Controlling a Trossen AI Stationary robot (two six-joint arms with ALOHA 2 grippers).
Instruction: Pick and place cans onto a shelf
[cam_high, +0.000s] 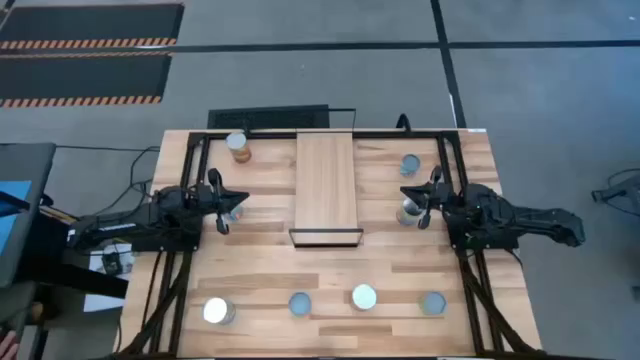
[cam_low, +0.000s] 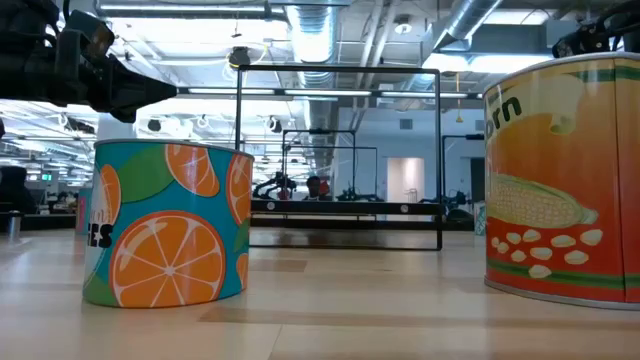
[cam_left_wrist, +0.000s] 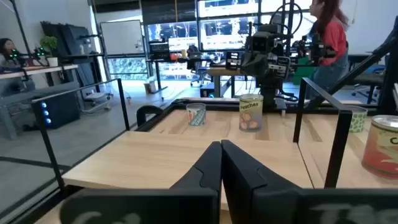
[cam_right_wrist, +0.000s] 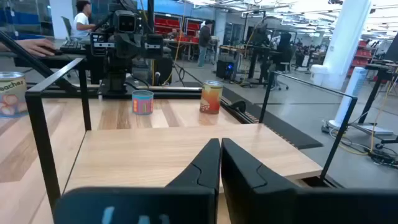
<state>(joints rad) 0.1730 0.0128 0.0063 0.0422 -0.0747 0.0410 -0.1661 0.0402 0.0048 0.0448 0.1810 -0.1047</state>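
The shelf (cam_high: 326, 185), a narrow light-wood board on a black frame, stands at the table's middle. My left gripper (cam_high: 238, 202) hovers at its left side, shut and empty (cam_left_wrist: 221, 163), above a can (cam_high: 232, 210). My right gripper (cam_high: 405, 198) hovers at its right side, shut and empty (cam_right_wrist: 221, 163), above a peaches can (cam_high: 408, 213). Two more cans stand upright at the far left (cam_high: 238, 145) and far right (cam_high: 410, 164). Several cans stand in a row near the front edge (cam_high: 217, 311) (cam_high: 299, 303) (cam_high: 364, 296) (cam_high: 432, 303). The low view shows an orange-print can (cam_low: 165, 235) and a corn can (cam_low: 565, 180).
Black frame rails (cam_high: 190, 180) (cam_high: 445, 170) run along both sides of the tabletop and across its far edge. The shelf's black end bar (cam_high: 326, 238) faces the front. Bare wood lies between the shelf and the front row of cans. People show in the room beyond.
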